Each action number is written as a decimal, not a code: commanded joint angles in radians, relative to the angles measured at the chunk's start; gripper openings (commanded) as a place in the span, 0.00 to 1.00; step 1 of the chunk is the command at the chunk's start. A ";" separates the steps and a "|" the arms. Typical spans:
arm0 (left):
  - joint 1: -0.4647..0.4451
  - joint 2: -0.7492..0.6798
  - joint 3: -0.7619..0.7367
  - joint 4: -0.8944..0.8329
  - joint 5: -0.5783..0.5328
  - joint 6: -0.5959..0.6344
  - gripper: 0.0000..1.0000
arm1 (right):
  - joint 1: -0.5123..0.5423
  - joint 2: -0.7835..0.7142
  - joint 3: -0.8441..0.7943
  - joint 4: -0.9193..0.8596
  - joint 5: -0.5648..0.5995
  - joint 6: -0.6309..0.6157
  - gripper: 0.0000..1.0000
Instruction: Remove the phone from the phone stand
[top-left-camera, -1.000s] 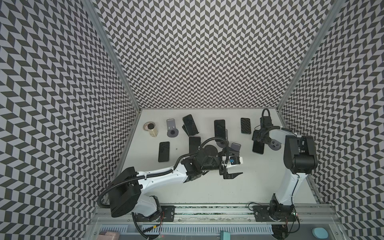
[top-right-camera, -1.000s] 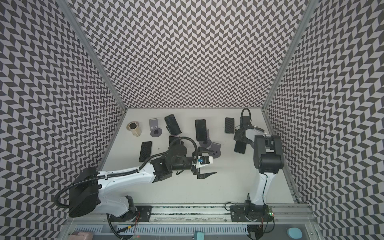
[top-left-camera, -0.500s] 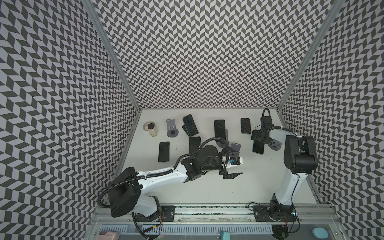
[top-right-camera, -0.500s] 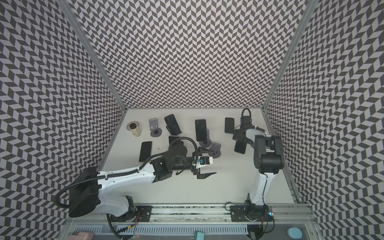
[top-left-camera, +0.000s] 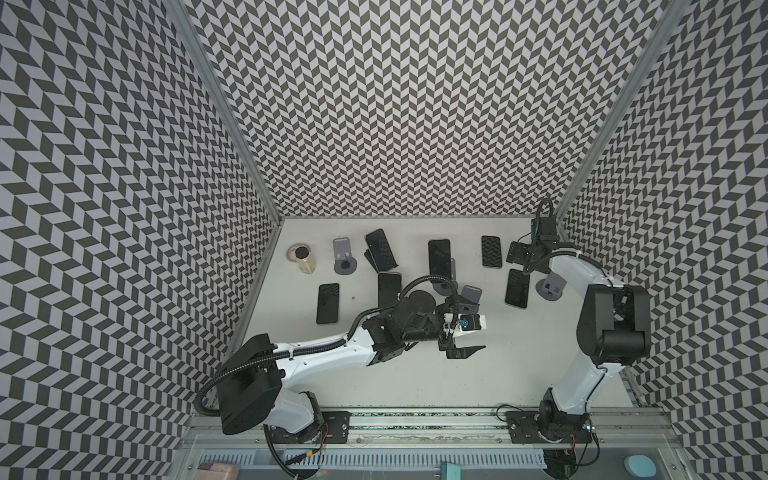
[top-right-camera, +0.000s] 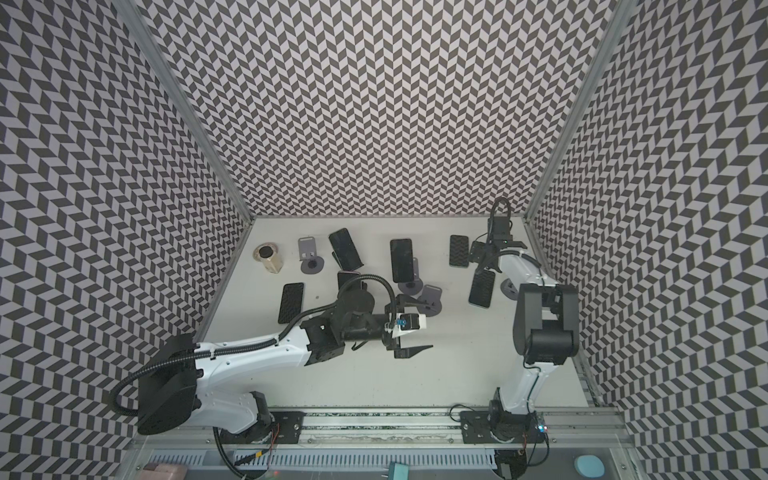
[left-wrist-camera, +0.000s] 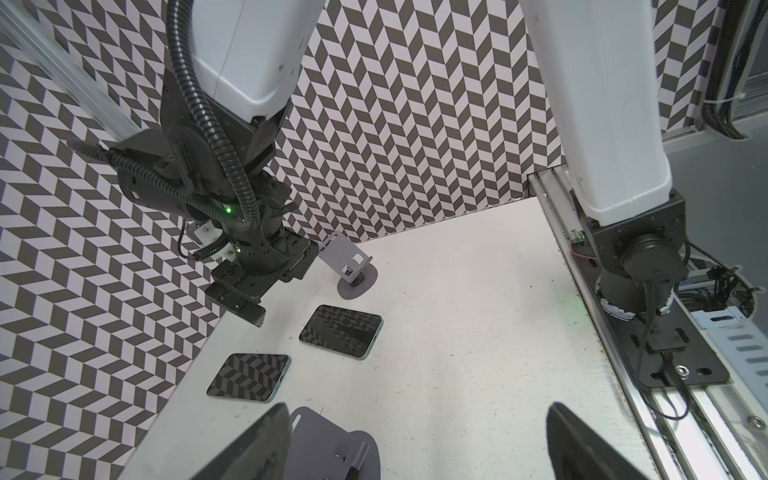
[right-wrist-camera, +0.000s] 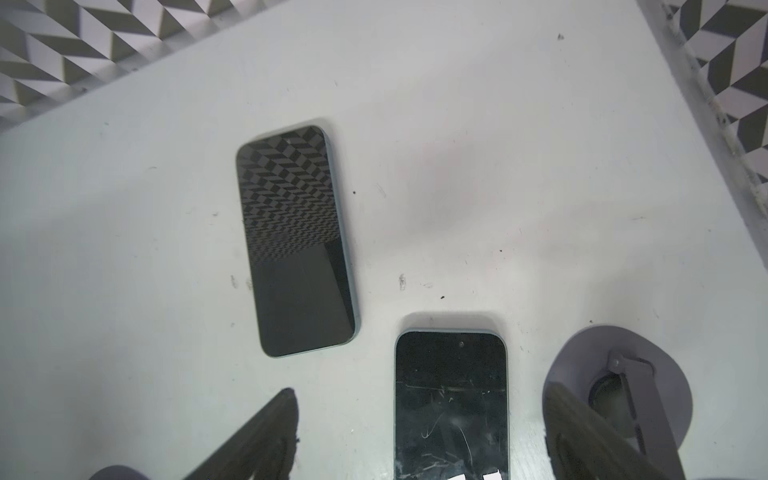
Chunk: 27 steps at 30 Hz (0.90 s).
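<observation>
Lying flat on the white table (right-wrist-camera: 540, 166), the phone (right-wrist-camera: 451, 407) has its dark, scratched screen facing up. It is off the gray stand (right-wrist-camera: 665, 374) and rests just beside it. In the right wrist view the phone sits right between the two fingers (right-wrist-camera: 266, 432) of the right gripper (right-wrist-camera: 417, 390). The jaws are spread wide. A strip of bare table shows on each side of the phone, so the fingers do not touch it, and they hold nothing. One finger hides part of the stand. A second phone (right-wrist-camera: 297, 241) lies flat a little way off on the other side, with the zigzag wall shining in its glass.

In both top views these things sit at the far right of the table, close to the wall.

The left gripper (left-wrist-camera: 417, 409) hangs over the middle of the table, well apart from the phone. Its jaws are wide open too, and nothing is in them. Another stand (left-wrist-camera: 332, 449) is just beside one of its fingers. Near the back middle of the table, a leaning phone (top-left-camera: 439, 257) rests on its own stand.
</observation>
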 joint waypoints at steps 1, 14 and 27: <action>-0.005 -0.034 -0.018 0.024 -0.020 0.007 0.96 | -0.005 -0.073 0.032 -0.027 -0.026 0.010 0.90; -0.042 -0.164 -0.051 0.074 -0.215 0.047 0.96 | 0.074 -0.422 -0.092 -0.019 -0.189 0.080 0.90; -0.059 -0.380 -0.064 -0.117 -0.570 -0.255 0.99 | 0.187 -0.738 -0.270 0.007 -0.217 0.113 0.89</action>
